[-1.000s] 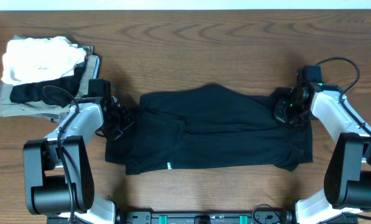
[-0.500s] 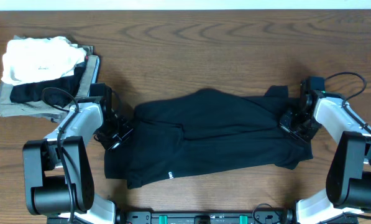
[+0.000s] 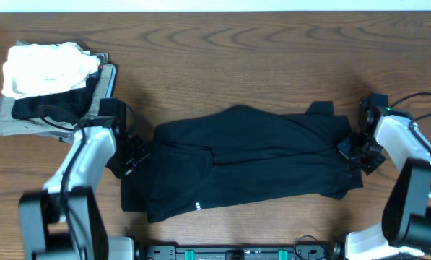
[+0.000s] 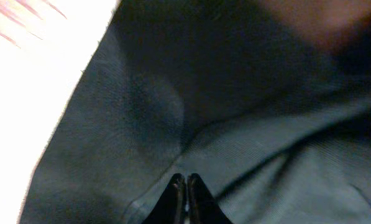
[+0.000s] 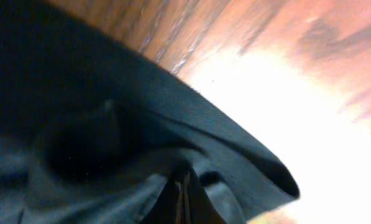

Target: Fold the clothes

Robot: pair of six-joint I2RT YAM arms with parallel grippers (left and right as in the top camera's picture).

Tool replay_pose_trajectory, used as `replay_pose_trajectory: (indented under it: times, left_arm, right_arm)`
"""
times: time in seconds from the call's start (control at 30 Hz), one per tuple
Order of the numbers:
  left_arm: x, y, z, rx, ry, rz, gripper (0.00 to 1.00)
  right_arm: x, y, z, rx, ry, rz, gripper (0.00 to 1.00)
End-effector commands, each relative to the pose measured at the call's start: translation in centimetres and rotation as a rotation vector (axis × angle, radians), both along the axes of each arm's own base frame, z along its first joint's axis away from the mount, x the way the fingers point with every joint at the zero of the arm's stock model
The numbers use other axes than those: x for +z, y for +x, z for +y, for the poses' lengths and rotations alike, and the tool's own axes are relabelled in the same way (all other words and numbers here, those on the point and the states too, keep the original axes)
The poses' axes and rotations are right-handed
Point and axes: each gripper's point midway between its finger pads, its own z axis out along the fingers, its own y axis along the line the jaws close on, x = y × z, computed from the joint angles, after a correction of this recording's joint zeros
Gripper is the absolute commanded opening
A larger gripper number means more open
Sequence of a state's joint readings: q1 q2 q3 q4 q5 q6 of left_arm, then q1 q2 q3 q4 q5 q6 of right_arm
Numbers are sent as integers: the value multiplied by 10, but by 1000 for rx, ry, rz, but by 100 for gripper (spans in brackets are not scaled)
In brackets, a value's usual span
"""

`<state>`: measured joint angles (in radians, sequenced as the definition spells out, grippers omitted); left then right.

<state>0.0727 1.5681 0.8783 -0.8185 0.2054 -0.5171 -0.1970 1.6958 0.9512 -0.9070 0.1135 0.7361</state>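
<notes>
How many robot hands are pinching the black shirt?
2. The left gripper is shut on the black T-shirt at its left end, near the stacked clothes. The right gripper is shut on its right end. No other hands are in view.

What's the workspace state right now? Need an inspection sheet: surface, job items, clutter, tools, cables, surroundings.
Surface: wooden table, bare grain around the shirt.
Job's things: black T-shirt lying crosswise mid-table, rumpled and partly folded, with a small white print mark near its lower left.
Clutter: stack of folded garments at the far left, white on top, black and grey beneath.
Tools: left tool shut on the shirt's left end; right tool shut on its right end.
Cables: right arm cable looping free; left arm cable arching over the stack.
Surroundings: pale strip beyond the far edge; nothing else seen.
</notes>
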Motion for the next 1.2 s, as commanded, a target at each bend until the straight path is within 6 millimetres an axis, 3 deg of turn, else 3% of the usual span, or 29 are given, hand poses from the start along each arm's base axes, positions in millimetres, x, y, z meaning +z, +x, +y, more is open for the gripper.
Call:
replay_pose_trajectory:
  times: [0.0, 0.13, 0.33, 0.4, 0.6, 0.9, 1.17]
  left_arm:
    - [21, 6, 5, -28, 32, -97, 22]
    - [41, 20, 5, -50, 43, -216, 53]
    - [64, 57, -19, -145, -83, -431, 61]
    - [70, 69, -25, -165, -110, -487, 62]
    - [76, 105, -48, -270, -152, -630, 63]
    - [23, 127, -74, -329, -208, -530, 63]
    - [4, 134, -80, -334, -248, -484, 63]
  right_arm:
    - [26, 7, -11, -34, -69, -96, 1]
    - [63, 26, -14, 21, -96, -252, 3]
    - [123, 77, 13, 292, 5, -560, 48]
    - [134, 90, 25, 349, 57, -636, 52]
    - [136, 101, 48, 407, 151, -685, 55]
    - [125, 96, 74, 512, 182, -635, 55]
    - [124, 95, 83, 538, 189, -627, 55]
